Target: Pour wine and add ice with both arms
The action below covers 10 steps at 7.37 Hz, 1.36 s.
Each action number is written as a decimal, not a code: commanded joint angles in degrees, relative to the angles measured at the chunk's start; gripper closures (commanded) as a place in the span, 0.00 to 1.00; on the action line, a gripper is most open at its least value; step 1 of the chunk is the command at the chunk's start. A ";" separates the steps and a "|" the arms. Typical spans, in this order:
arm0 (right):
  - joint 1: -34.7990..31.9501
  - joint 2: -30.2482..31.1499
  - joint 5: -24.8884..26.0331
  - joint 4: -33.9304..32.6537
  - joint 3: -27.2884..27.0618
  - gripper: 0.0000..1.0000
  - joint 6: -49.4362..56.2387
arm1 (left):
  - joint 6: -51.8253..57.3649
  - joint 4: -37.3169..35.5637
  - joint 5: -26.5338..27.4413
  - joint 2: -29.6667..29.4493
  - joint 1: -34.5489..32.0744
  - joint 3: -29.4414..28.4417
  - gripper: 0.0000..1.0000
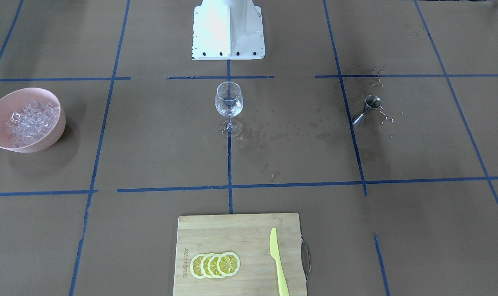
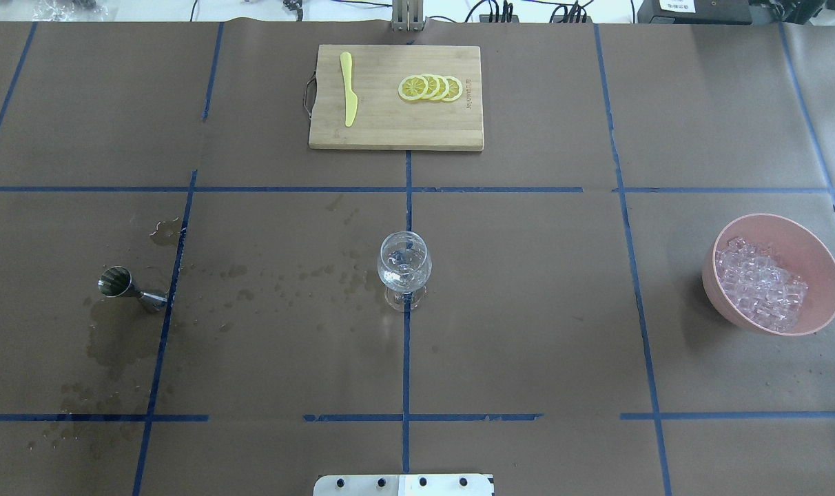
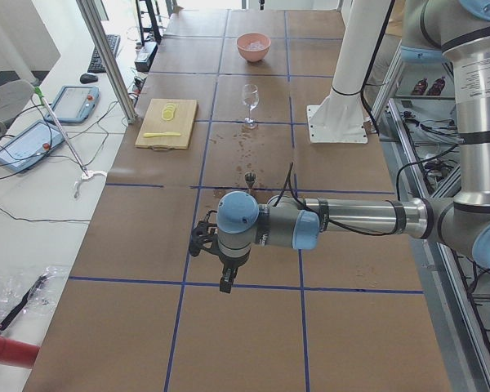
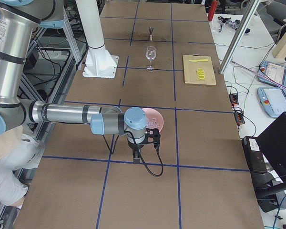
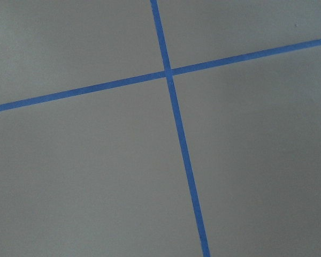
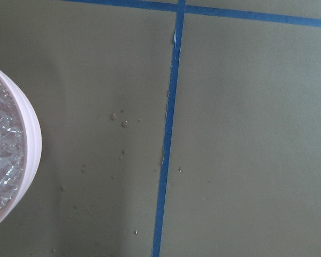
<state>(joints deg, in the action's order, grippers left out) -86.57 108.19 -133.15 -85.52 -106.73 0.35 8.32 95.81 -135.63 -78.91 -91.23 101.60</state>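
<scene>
A clear wine glass [image 1: 228,105] [image 2: 404,269] stands upright at the table's middle; a little clear liquid seems to lie low in its bowl. A steel jigger [image 1: 368,109] [image 2: 125,286] stands upright on the robot's left side amid wet spots. A pink bowl [image 1: 51,135] [image 2: 824,275] heaped with clear ice cubes [image 1: 31,119] [image 2: 758,289] [image 6: 2,150] sits on the right side. The left gripper [image 3: 226,284] hangs over bare table beyond the jigger. The right gripper [image 4: 136,160] hangs just outside the bowl [image 4: 157,119]. I cannot tell whether either is open or shut.
A bamboo cutting board [image 1: 232,230] [image 2: 390,131] with lemon slices [image 1: 216,265] and a yellow plastic knife [image 1: 278,263] lies at the table's far edge. The white base block [image 1: 228,31] is at the robot's side. Wet stains [image 2: 286,275] mark the paper between jigger and glass.
</scene>
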 commanded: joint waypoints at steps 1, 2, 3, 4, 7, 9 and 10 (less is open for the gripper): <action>0.00 0.00 -0.01 0.00 -0.06 0.00 -0.09 | 0.20 -0.01 0.01 -0.02 0.00 0.09 0.00; 0.00 0.18 -0.01 -0.09 -0.06 0.00 0.00 | 0.11 -0.10 -0.07 -0.02 0.00 -0.17 0.00; 0.00 0.18 -0.09 -0.09 -0.15 0.00 0.00 | 0.03 -0.10 0.01 0.16 0.00 -0.17 0.00; 0.00 0.18 -0.10 0.00 -0.23 0.00 0.00 | 0.02 -0.01 0.62 0.07 0.00 -0.08 0.00; 0.00 -3.23 0.43 0.44 -1.81 0.00 -0.79 | 0.20 0.16 0.01 -0.10 0.00 1.49 0.00; -0.09 -4.74 0.26 0.61 -2.17 0.00 -1.84 | -0.32 7.14 -0.16 -0.89 0.00 0.72 0.00; -0.09 -4.66 0.26 3.84 -2.17 0.00 -2.19 | -0.15 9.37 -0.16 -0.20 -0.17 1.06 0.00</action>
<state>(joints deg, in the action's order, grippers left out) -86.62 103.84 -132.89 -84.22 -108.75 -1.31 8.22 101.44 -135.72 -79.33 -91.29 102.66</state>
